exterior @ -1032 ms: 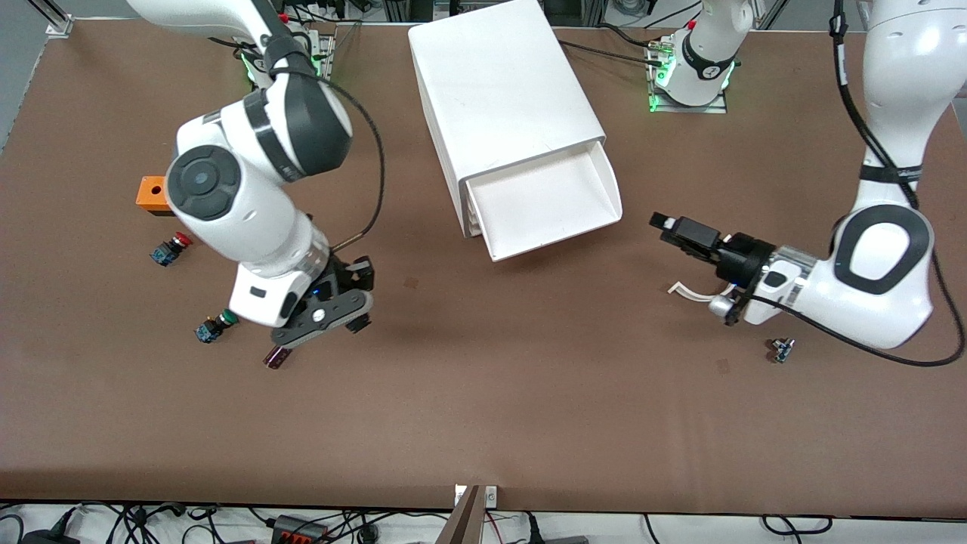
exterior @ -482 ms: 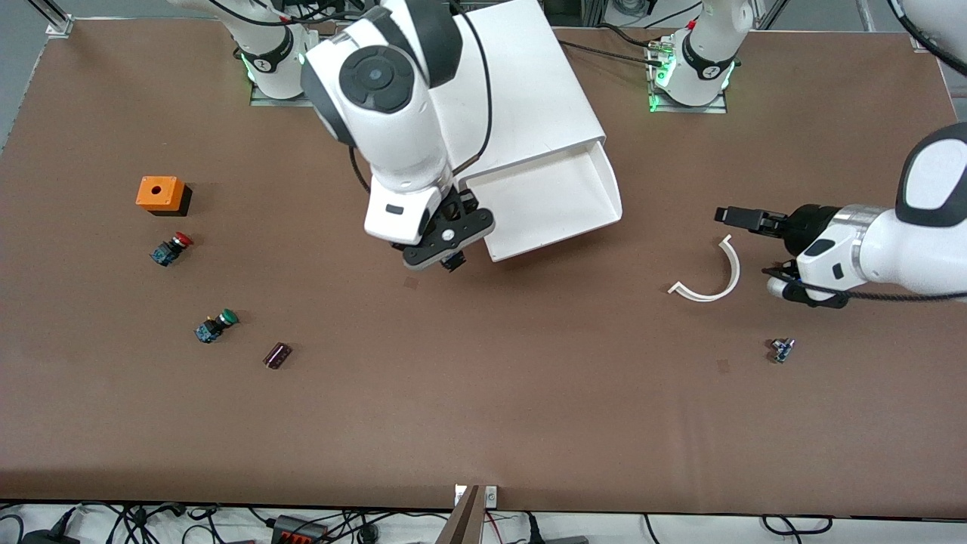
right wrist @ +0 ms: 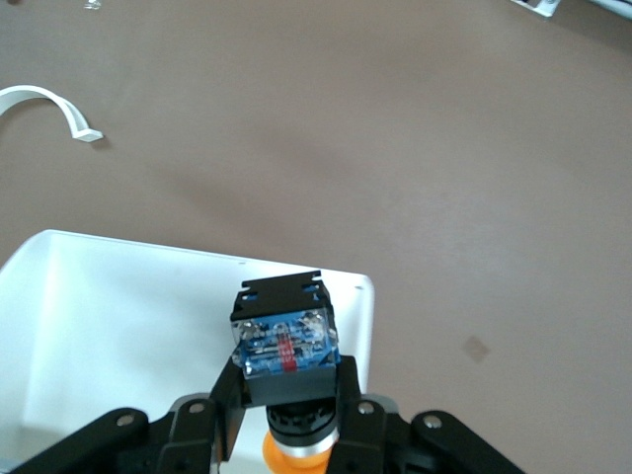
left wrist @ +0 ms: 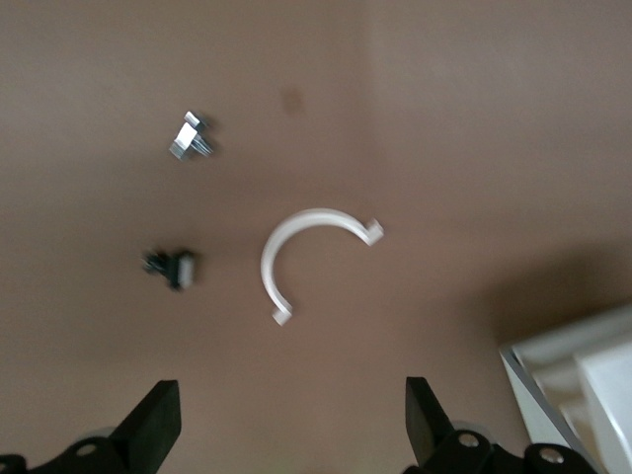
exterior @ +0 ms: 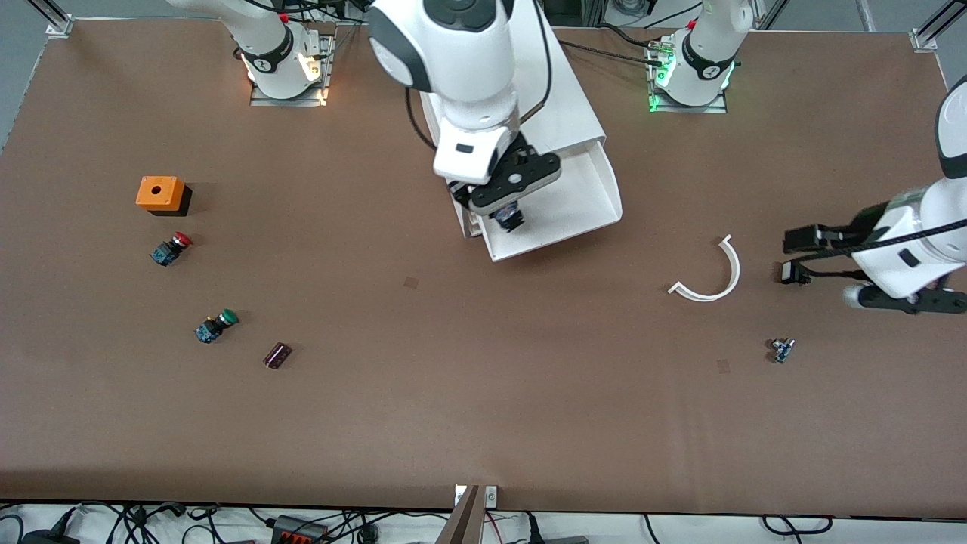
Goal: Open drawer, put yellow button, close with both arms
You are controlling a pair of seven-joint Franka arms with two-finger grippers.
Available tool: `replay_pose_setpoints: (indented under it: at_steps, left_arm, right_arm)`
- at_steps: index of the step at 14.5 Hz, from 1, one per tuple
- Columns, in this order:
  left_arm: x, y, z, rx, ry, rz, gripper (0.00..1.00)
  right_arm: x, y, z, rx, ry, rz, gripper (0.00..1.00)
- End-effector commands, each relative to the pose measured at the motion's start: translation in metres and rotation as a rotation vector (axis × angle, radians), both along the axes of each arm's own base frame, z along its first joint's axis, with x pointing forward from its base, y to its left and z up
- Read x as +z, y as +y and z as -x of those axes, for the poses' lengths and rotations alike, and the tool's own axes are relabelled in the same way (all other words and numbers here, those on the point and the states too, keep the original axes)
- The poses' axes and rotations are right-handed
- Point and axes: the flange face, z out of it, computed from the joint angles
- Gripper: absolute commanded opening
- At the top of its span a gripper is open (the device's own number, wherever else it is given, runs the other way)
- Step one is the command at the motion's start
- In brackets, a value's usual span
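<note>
Worktop (exterior: 483, 423): brown surface carrying all items. White cabinet (exterior: 551, 91) stands between the two arm bases. The drawer (exterior: 582, 200), its highest, is pulled out toward the front camera. Right end effector (exterior: 508, 215) hangs over the open drawer, fingers clamped on the yellow button (right wrist: 286, 341), blue-and-black body facing the wrist camera, orange-yellow cap (right wrist: 296, 456) between the fingers. Left end effector (exterior: 795, 257) is over bare worktop toward the left arm's end, fingers (left wrist: 158, 425) spread apart, holding nothing. A white curved strip (exterior: 710, 276) lies near it.
</note>
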Motion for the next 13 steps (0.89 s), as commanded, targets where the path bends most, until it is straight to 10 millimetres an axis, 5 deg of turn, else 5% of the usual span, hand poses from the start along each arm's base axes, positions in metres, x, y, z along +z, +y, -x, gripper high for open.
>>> replay_pose_setpoints:
  at_steps: [1,8,13]
  left_arm:
    - [-0.005,0.003,-0.015,0.006,-0.045,-0.060,1.00]
    - [-0.009,0.003,-0.007,0.037,-0.061,-0.020,1.00]
    - [-0.010,0.006,-0.005,0.047,-0.051,-0.007,1.00]
  right_arm:
    - [-0.012,0.014,0.002,-0.013,-0.017,0.000,0.00]
    - [-0.060,0.045,0.023,-0.097,0.045,0.025,0.00]
    - [-0.072,0.057,0.037,-0.128,0.086,0.016,0.00]
